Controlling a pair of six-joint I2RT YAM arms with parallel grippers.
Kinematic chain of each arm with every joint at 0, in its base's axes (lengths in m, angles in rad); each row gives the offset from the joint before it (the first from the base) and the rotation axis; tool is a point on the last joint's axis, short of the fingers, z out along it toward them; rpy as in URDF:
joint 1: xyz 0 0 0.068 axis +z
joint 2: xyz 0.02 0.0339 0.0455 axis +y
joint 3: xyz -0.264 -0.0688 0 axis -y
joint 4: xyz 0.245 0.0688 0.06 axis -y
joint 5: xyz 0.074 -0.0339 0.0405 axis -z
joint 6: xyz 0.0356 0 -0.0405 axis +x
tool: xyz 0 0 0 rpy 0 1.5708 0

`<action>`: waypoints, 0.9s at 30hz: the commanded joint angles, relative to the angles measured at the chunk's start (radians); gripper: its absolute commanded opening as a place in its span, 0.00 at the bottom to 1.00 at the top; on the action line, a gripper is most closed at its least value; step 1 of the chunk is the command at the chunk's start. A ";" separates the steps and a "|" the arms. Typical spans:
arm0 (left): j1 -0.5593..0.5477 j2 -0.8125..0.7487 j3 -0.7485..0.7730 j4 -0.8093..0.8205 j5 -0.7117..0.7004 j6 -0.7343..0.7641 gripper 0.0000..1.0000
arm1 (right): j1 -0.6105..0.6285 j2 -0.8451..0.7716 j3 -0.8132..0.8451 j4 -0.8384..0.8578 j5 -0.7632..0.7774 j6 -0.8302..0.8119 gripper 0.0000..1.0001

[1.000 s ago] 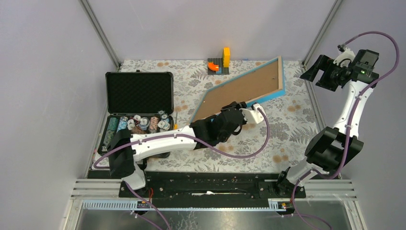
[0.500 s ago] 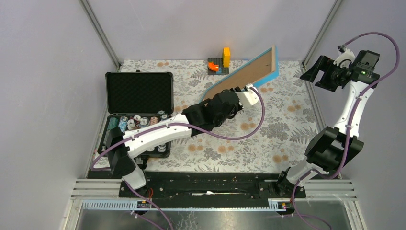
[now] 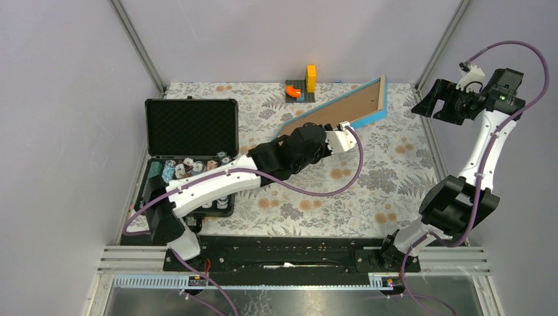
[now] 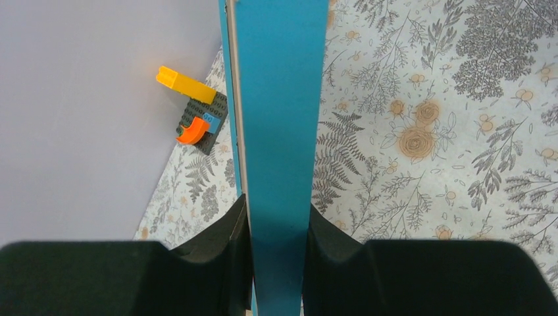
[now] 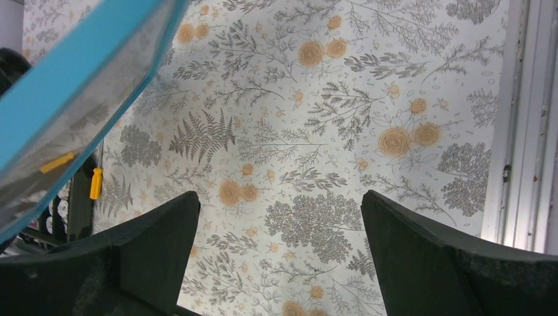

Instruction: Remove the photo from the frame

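Note:
The frame (image 3: 342, 106) is tipped up on its long edge at the back middle of the table. Its brown fibreboard back faces the top camera, and its blue border (image 3: 368, 118) runs along the near side. My left gripper (image 3: 337, 127) is shut on that blue edge. In the left wrist view the blue edge (image 4: 279, 99) runs straight up from between my fingers (image 4: 276, 210). My right gripper (image 3: 431, 102) hangs open, high at the right, apart from the frame. Between its fingers (image 5: 279, 204) is only tablecloth, and the frame's corner (image 5: 72, 79) is at the upper left. The photo cannot be made out.
An open black case (image 3: 191, 128) lies at the left, with poker chips (image 3: 191, 170) in its lower half. A small toy-brick build (image 3: 301, 87) stands at the back edge; it shows as the brick build (image 4: 194, 112) left of the frame. A metal rail (image 5: 520, 118) borders the table's right side.
My left arm has raised the frame from a shallow tilt to a steep one and carried it toward the back. The right arm has barely moved.

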State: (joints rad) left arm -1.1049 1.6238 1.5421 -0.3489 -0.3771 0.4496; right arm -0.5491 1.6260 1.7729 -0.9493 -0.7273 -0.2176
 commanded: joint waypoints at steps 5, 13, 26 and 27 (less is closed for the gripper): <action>0.023 -0.084 -0.064 0.057 0.118 0.076 0.00 | -0.003 -0.130 0.034 -0.010 -0.106 -0.177 1.00; 0.022 -0.106 -0.162 0.113 0.094 0.258 0.00 | -0.002 -0.318 -0.073 -0.145 -0.278 -0.560 1.00; 0.051 -0.073 -0.166 0.145 0.224 0.246 0.00 | -0.002 -0.752 -0.554 -0.400 -0.308 -1.377 1.00; 0.055 -0.069 -0.153 0.135 0.246 0.241 0.00 | -0.002 -0.772 -0.581 -0.429 -0.310 -1.443 1.00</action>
State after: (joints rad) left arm -1.0851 1.5661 1.2984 -0.2710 -0.2558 0.8227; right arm -0.5491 0.9157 1.2743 -1.2350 -0.9970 -1.3087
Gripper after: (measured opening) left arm 0.295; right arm 0.994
